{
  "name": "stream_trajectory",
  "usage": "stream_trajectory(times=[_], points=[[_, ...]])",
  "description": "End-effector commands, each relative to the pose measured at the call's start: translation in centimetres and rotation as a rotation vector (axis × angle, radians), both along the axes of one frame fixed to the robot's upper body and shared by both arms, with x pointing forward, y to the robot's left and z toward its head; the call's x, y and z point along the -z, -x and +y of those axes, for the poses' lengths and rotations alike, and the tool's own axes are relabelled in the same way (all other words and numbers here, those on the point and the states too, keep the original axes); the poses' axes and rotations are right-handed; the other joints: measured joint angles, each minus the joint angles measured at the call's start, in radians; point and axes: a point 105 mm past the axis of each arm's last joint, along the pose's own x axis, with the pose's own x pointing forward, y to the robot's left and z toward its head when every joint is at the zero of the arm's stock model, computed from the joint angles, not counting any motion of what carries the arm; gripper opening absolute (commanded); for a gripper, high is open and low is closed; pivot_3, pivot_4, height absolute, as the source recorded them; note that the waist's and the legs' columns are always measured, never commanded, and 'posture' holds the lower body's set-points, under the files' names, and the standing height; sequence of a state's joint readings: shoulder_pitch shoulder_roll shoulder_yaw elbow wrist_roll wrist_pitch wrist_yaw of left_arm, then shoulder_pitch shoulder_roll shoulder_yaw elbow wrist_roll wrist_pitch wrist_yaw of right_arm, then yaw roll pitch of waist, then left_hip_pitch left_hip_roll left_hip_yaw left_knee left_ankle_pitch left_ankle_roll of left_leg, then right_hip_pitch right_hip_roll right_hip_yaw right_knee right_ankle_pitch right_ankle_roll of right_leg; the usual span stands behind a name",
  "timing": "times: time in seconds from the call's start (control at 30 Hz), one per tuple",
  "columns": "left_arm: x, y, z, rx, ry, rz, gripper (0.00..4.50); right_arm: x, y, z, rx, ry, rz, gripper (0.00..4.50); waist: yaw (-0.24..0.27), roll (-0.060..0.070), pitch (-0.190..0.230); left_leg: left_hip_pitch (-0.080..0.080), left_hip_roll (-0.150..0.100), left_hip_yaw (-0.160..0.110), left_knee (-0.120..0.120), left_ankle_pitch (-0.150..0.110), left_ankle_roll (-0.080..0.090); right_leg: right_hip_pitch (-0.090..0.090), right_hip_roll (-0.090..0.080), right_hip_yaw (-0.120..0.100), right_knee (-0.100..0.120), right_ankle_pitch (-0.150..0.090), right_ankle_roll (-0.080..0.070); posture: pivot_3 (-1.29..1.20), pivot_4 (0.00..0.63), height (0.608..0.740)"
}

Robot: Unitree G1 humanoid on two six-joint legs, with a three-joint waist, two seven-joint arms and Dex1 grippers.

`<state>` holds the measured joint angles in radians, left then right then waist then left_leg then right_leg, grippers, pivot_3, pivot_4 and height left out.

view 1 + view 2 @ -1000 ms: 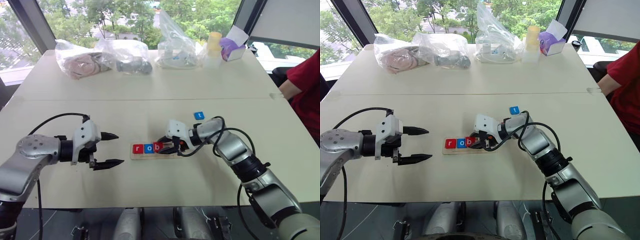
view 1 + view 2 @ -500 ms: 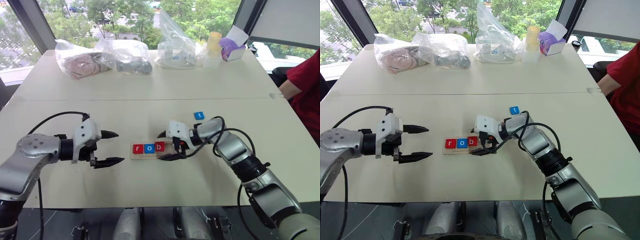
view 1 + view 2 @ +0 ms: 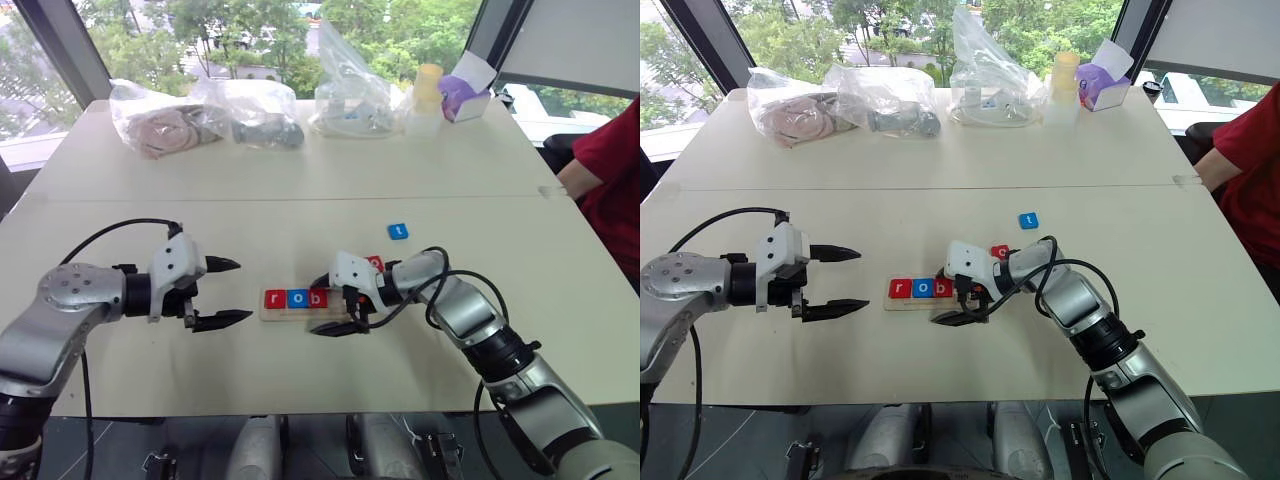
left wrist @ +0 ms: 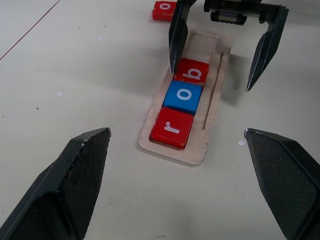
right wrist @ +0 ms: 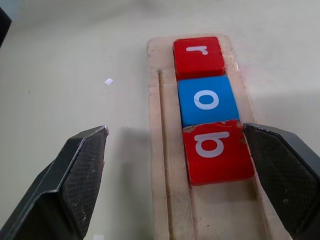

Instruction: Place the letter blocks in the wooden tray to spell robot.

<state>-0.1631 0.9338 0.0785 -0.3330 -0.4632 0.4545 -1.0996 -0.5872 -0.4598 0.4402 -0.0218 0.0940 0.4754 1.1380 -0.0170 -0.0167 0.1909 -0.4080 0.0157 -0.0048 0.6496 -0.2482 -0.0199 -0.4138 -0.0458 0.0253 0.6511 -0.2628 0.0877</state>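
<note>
With the red r (image 4: pixel 171 127), the blue o (image 4: pixel 183 96) and the red b (image 4: pixel 192 73) seated side by side in the wooden tray (image 4: pixel 206 143), the spelling stood three letters along and the far stretch of the groove lay bare. The right hand (image 3: pixel 330 303) hung with its fingers spread wide about the b end of the tray, one finger on either side, gripping nothing; the left hand (image 3: pixel 232 291) hovered just beside the tray's r end, likewise wide open and empty. A second red o (image 3: pixel 999 252) rested on the counter (image 3: pixel 300 190) just beyond the tray, close behind the right wrist, and the blue t (image 3: pixel 398 231) lay farther off on the same side. The step in hand looked to be fetching that red o, and doing it well probably meant lifting the right hand clear of the tray before swinging, since a finger dragged sideways could knock the b or shove the whole strip. The tile was flat and low, so a grip across two opposite edges seemed soundest. It would best be lowered squarely into the groove, snug against the b, leaving room for the t.
</note>
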Motion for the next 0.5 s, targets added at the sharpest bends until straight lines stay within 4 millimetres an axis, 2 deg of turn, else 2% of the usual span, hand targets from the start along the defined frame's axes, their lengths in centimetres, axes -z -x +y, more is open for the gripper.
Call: stream_trajectory(times=[0.03,0.1,0.2,0.3,0.4,0.5], points=[[-0.5,-0.1,-0.3,0.008,-0.001,-0.033,4.5,-2.1,-0.9,-0.2,0.057,-0.056,-0.088,4.46,0.0,0.0,0.0,0.0,0.0,0.0,0.0,0.0,0.0,0.0,0.0,0.0,0.0,0.0,0.0,0.0,0.15,0.74],[-0.8,-0.2,-0.4,0.002,0.007,-0.053,4.5,-3.3,-2.3,-1.1,0.152,-0.078,-0.15,4.46,0.001,0.0,0.0,0.0,0.0,0.0,0.0,0.0,0.0,0.0,0.0,0.0,0.0,0.0,0.0,0.0,0.15,0.74],[-1.7,-0.6,-0.9,-0.021,0.063,-0.085,4.5,-6.9,-4.8,-3.8,0.415,-0.189,-0.221,4.46,0.004,0.0,0.0,0.0,0.0,0.0,0.0,0.0,0.0,0.0,0.0,0.0,0.0,0.0,0.0,0.0,0.15,0.74],[-2.2,-0.6,-1.5,-0.029,0.121,-0.087,4.5,-8.1,-5.4,-5.5,0.608,-0.259,-0.236,4.46,0.004,-0.001,0.0,0.0,0.0,0.0,0.0,0.0,0.0,0.0,-0.001,0.0,0.0,0.0,0.0,0.0,0.15,0.74],[-2.2,-1.2,-2.3,-0.044,0.159,-0.091,4.5,-7.7,-6.0,-8.1,0.958,-0.333,-0.183,4.46,0.004,-0.001,-0.001,0.0,0.0,-0.002,-0.001,0.0,0.0,0.0,-0.001,0.0,0.001,0.0,0.0,0.0,0.15,0.74],[-2.3,-1.9,-2.8,-0.076,0.184,-0.099,4.5,-6.3,-5.3,-8.4,1.059,-0.305,-0.149,4.46,0.003,-0.001,-0.001,0.0,0.0,-0.002,-0.001,0.0,0.0,-0.001,0.0,0.0,0.003,0.0,0.0,0.0,0.15,0.74]])
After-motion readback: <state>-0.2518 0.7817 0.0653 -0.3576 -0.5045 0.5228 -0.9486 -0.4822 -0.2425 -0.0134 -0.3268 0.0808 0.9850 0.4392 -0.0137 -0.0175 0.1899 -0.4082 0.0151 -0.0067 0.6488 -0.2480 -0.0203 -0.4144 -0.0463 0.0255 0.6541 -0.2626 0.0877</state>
